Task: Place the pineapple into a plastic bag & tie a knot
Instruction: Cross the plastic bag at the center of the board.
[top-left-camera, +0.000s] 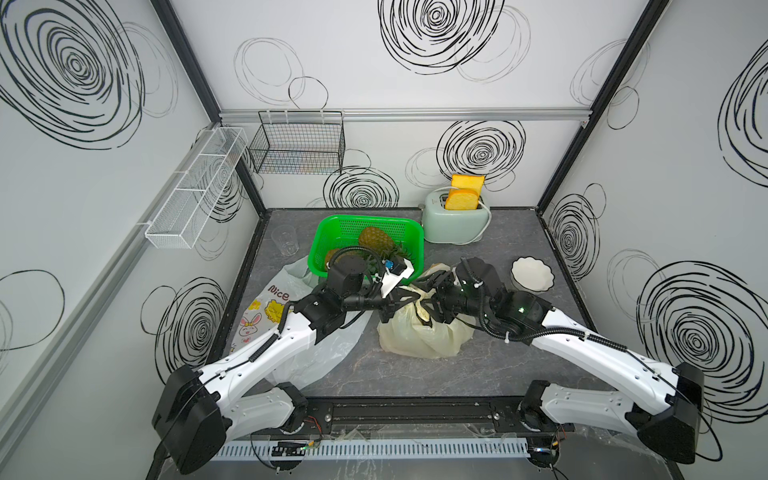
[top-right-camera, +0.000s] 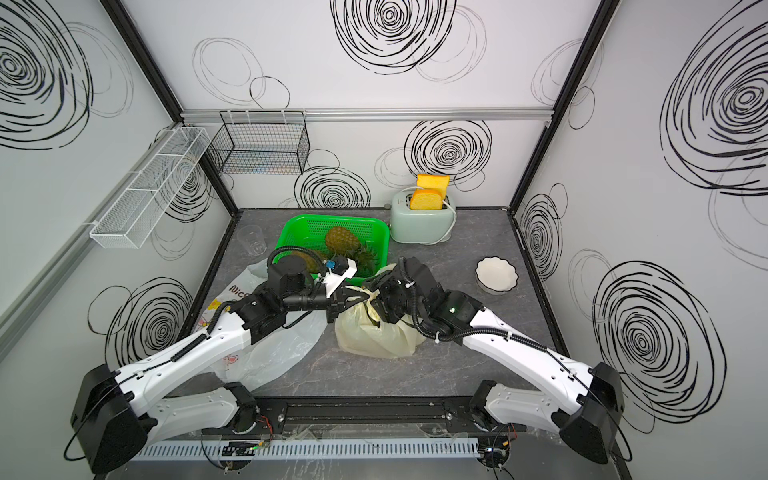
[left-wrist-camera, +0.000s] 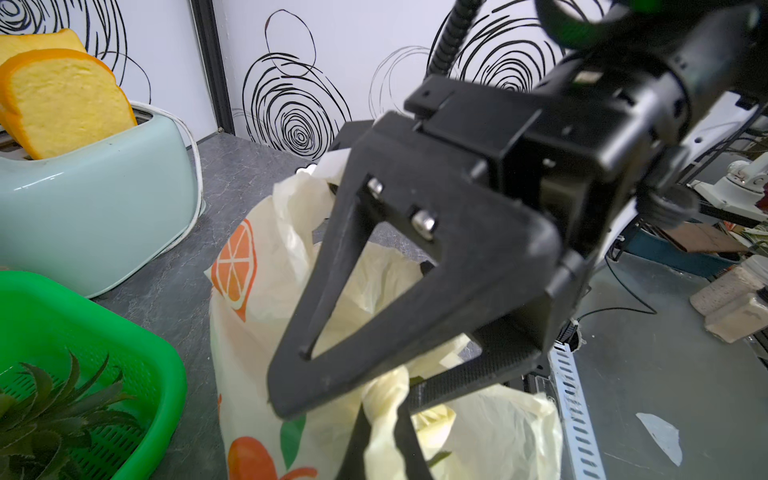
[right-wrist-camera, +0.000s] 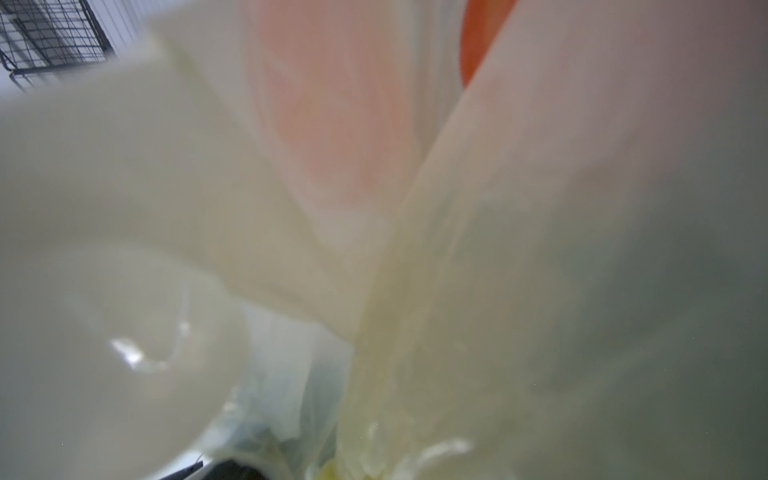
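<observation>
Our left fingers (left-wrist-camera: 353, 453) clench a twisted handle (left-wrist-camera: 380, 399) of the bag (top-left-camera: 419, 338). Our right fingers (left-wrist-camera: 332, 374) face them, parted around plastic just beside it. Whether they grip, we cannot tell.

Yellow bag (top-left-camera: 419, 345): you see it bulging, middle of the bench (top-left-camera: 415, 384).
Basket (top-left-camera: 332, 233): by its far edge, holding a pineapple (top-left-camera: 376, 240).
</observation>
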